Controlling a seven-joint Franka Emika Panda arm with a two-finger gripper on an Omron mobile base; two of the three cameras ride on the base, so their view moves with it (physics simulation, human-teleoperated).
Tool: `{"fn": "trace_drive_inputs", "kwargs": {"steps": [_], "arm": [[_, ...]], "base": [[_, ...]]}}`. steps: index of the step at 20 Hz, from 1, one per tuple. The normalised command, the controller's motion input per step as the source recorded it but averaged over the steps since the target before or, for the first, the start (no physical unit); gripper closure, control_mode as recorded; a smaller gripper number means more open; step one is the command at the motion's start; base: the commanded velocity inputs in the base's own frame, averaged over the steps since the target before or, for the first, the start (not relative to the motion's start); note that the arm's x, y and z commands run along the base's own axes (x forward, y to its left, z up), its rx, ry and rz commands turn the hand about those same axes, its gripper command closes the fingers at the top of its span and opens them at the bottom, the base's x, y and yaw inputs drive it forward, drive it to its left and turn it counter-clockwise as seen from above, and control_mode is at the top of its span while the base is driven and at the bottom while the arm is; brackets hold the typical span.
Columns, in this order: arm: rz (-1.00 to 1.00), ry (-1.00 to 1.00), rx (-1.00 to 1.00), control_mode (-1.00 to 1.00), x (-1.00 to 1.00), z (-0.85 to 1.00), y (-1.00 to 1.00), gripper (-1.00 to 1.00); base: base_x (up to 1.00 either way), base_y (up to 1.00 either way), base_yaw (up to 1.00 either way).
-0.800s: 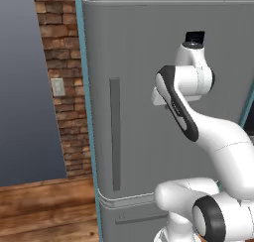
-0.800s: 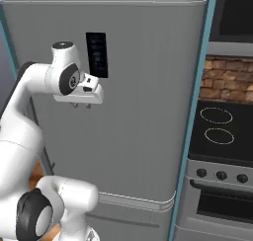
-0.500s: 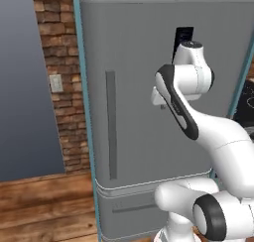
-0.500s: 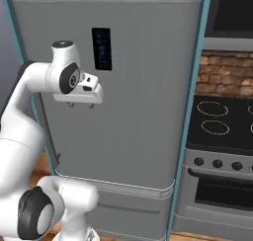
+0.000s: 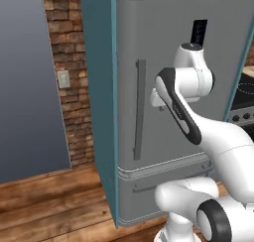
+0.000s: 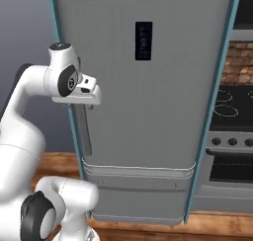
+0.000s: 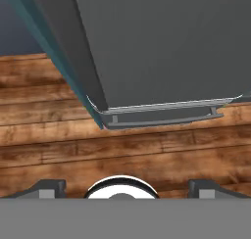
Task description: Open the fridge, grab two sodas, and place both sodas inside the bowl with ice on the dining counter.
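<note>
The tall grey fridge (image 5: pixel 149 37) (image 6: pixel 148 111) stands shut in front of me, its long vertical handle slot (image 5: pixel 139 109) on the door's left side. My gripper (image 6: pixel 83 104) (image 5: pixel 155 98) hangs before the upper door, just right of the slot, pointing down at the floor. In the hand view the gripper (image 7: pixel 125 186) is open, its fingertips (image 7: pixel 46 186) far apart with nothing between them, and the fridge (image 7: pixel 162 42) shows from above. The sodas, the bowl with ice and the dining counter are out of view.
A dark display panel (image 6: pixel 143 41) sits high on the fridge door. A stove with an oven (image 6: pixel 230 136) stands to the fridge's right. To the left are a brick wall (image 5: pixel 67 112) with a socket (image 5: pixel 63 79) and a grey wall. The floor (image 7: pixel 122 150) is wood.
The whole scene has slid to the right in both base views, so the base has moved. The arm holds much the same pose. The fridge stays shut.
</note>
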Motion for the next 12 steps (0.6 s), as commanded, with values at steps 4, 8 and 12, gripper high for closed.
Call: {"fn": "trace_drive_inputs", "kwargs": {"steps": [4, 8, 12], "arm": [[0.0, 0.0, 0.0, 1.0, 0.0, 0.0, 0.0, -1.0], [0.0, 0.0, 0.0, 1.0, 0.0, 0.0, 0.0, -1.0], [0.0, 0.0, 0.0, 1.0, 0.0, 0.0, 0.0, -1.0]], "base": [[0.0, 0.67, -0.28], [0.01, 0.61, -0.27], [0.13, 0.42, -0.21]]}}
